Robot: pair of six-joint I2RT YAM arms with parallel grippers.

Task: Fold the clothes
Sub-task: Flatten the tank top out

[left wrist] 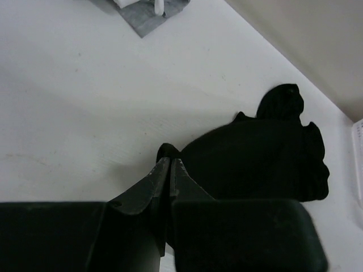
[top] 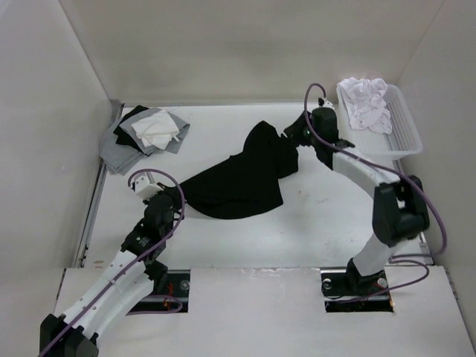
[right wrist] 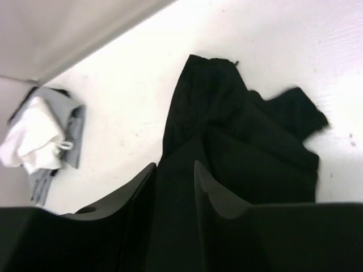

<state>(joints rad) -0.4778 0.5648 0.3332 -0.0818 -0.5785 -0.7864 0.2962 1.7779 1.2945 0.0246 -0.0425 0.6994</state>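
We see a white table (top: 320, 201) between pale walls (top: 223, 44). The left gripper (left wrist: 171, 161) pinches the black top (top: 238, 182) at its corner, and the right gripper (right wrist: 174, 164) is closing at its other end.

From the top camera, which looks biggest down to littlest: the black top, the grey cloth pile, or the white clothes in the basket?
1. black top, clearly largest
2. grey cloth pile
3. white clothes, smallest

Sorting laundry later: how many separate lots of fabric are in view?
3: the black tank top mid-table, a cloth stack far left, white garments in the basket far right. More may hide beneath.
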